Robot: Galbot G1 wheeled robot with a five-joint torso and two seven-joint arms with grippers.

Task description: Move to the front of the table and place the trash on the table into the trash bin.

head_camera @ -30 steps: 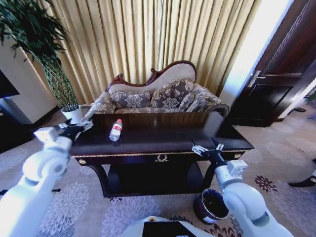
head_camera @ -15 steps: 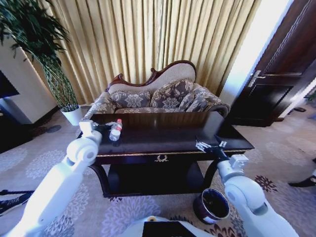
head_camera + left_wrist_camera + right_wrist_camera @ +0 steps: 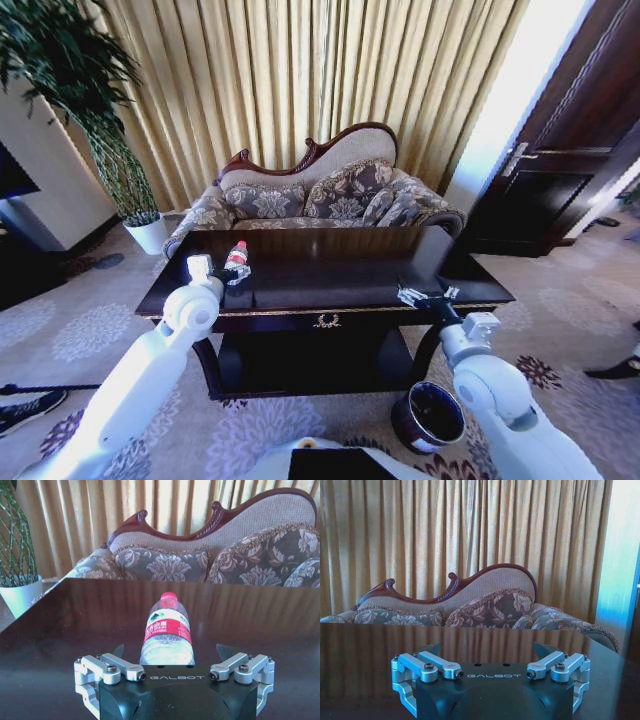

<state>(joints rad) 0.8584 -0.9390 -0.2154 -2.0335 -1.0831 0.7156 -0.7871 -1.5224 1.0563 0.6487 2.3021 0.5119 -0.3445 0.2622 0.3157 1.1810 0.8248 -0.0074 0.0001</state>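
Left gripper [image 3: 228, 273] has swung in from the frame's left edge over the worktop [image 3: 330, 275] and now sits at the bottle [image 3: 236, 257], jaws spread either side of its base in the left wrist view, not pinching it. Bottle lies on its side left of centre on the dark worktop, red cap toward the sofa [image 3: 320, 195]. Right gripper [image 3: 424, 297] hovers at the worktop's front right edge, jaws spread, empty; trash bin [image 3: 427, 417] stands on the carpet at lower right.
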